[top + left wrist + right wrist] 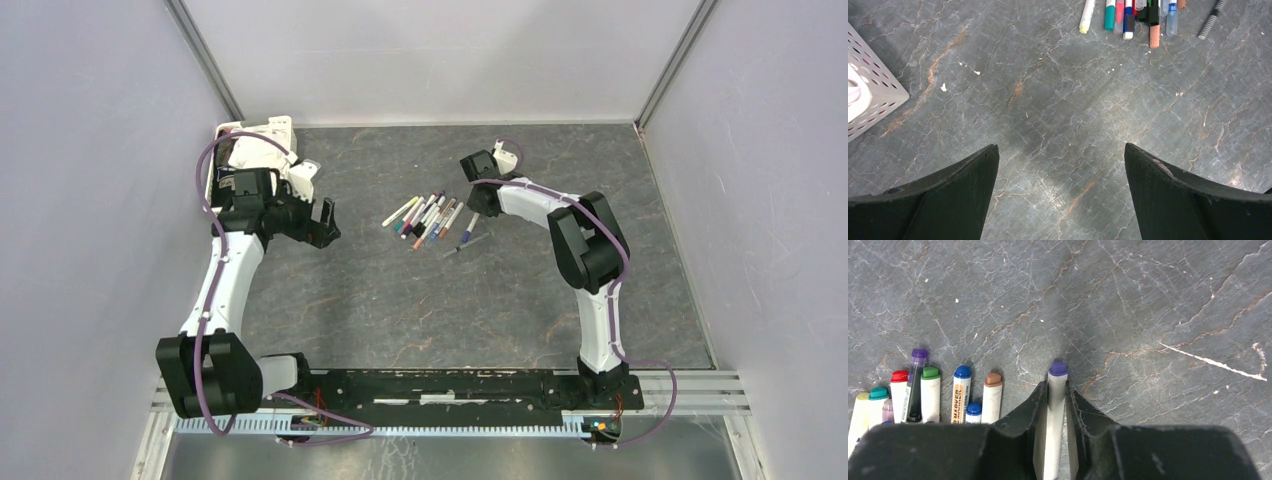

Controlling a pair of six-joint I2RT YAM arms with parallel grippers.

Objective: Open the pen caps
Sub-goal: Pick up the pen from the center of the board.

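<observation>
Several white-barrelled pens lie side by side mid-table, pen caps still on their ends, such as a teal cap and an orange cap. My right gripper is down at the right of the row, its fingers pressed on both sides of a lone white pen with a purple end. From above, that pen sticks out toward me from under the right gripper. My left gripper hangs wide open over bare table, left of the row.
A white perforated basket stands at the back left, its corner showing in the left wrist view. A thin striped grey pen lies just in front of the held one. Grey walls close in the table on three sides.
</observation>
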